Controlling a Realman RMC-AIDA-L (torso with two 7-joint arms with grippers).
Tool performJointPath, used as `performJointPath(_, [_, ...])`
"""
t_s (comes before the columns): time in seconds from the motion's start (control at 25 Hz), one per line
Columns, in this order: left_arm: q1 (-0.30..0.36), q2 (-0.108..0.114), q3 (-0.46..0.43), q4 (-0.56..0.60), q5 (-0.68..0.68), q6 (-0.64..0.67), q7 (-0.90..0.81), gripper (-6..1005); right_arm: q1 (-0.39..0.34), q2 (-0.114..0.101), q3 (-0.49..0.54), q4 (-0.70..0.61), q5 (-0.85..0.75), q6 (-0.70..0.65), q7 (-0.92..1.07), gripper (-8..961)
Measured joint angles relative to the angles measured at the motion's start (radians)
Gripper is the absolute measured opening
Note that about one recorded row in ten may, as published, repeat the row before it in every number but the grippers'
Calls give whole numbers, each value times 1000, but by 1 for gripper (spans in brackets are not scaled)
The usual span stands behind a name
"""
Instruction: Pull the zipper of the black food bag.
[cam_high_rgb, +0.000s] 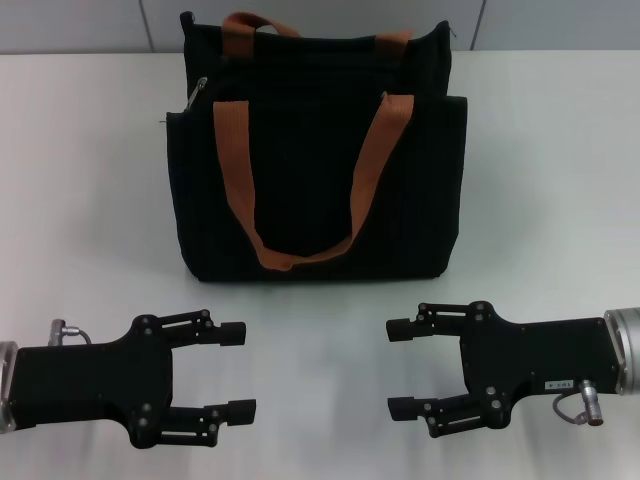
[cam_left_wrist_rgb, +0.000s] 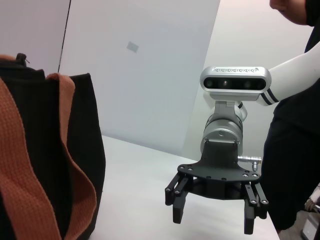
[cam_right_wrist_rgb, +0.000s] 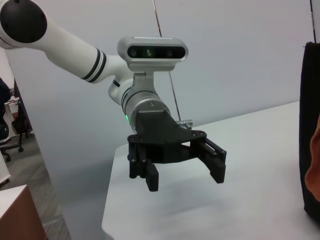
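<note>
The black food bag (cam_high_rgb: 320, 160) stands upright at the back middle of the white table, with two orange-brown handles; the front handle (cam_high_rgb: 300, 180) hangs down its front. The small silver zipper pull (cam_high_rgb: 197, 92) sits at the bag's top left corner. My left gripper (cam_high_rgb: 240, 370) is open at the front left, well short of the bag. My right gripper (cam_high_rgb: 398, 368) is open at the front right, facing the left one. The left wrist view shows the bag's side (cam_left_wrist_rgb: 45, 150) and the right gripper (cam_left_wrist_rgb: 212, 217). The right wrist view shows the left gripper (cam_right_wrist_rgb: 185, 177) and the bag's edge (cam_right_wrist_rgb: 310, 125).
The white table (cam_high_rgb: 540, 200) stretches to both sides of the bag and between the grippers. A grey wall runs behind the table. A person in dark clothes (cam_left_wrist_rgb: 295, 150) stands beyond the right arm.
</note>
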Motion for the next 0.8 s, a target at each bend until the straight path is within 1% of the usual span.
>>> performJointPath(0.64, [1,0,-6,0,-4,-10,2,812,0,-1,1,0,1,-3,0,817])
performJointPath(0.68, [1,-2,-54,0,-18,3,2,812,-1,-2,2,0,1,-3,0,817])
performJointPath(0.72, [1,-2,-54,0,-18,3,2,812,-1,-2,2,0,1,-3,0,817])
performJointPath(0.8, [-1,-11,-158,-4,-55,33,7,812,-2,-3,3,0,1,-1,0,816])
